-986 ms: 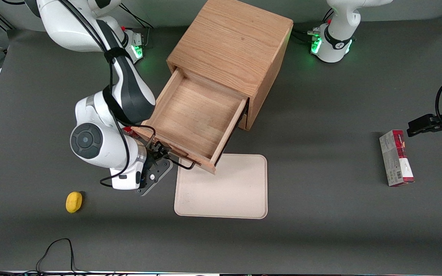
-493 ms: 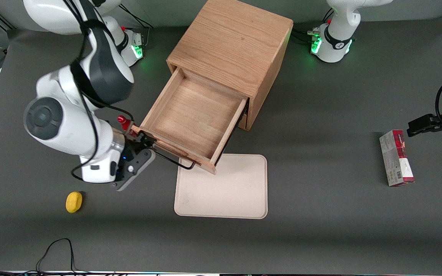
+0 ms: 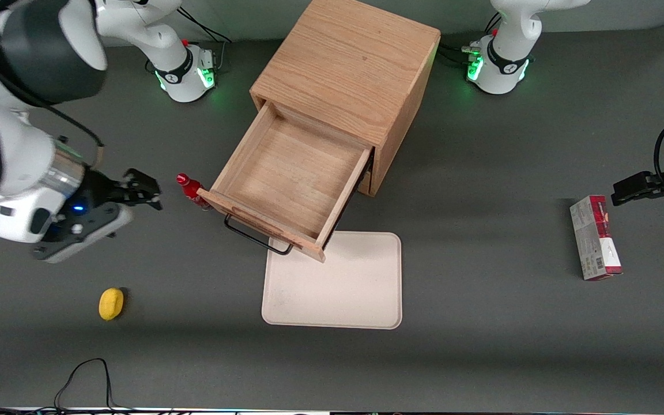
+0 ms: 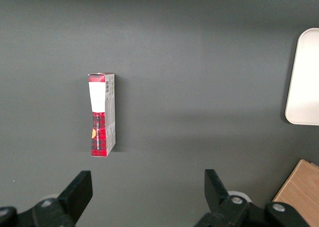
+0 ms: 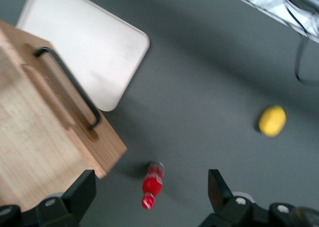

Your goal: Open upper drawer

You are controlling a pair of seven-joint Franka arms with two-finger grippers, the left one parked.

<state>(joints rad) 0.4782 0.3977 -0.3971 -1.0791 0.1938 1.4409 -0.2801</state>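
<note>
The upper drawer (image 3: 291,176) of the light oak cabinet (image 3: 346,69) stands pulled far out, its shallow wooden tray bare. Its thin black bar handle (image 3: 256,237) faces the front camera, over the edge of the beige tray (image 3: 338,282). The drawer below is hidden under it. My gripper (image 3: 143,190) is open and holds nothing, raised above the table toward the working arm's end, well apart from the handle. In the right wrist view the drawer front (image 5: 45,122) and handle (image 5: 70,85) show, with the open fingers (image 5: 79,192) wide apart.
A small red bottle (image 3: 191,189) stands by the drawer's corner, between gripper and drawer; it also shows in the right wrist view (image 5: 152,184). A yellow lemon-like object (image 3: 111,303) lies nearer the camera. A red and white box (image 3: 595,236) lies toward the parked arm's end.
My gripper has let go of the handle and drawn up and away from the drawer toward the working arm's end. The drawer stays open as it was.
</note>
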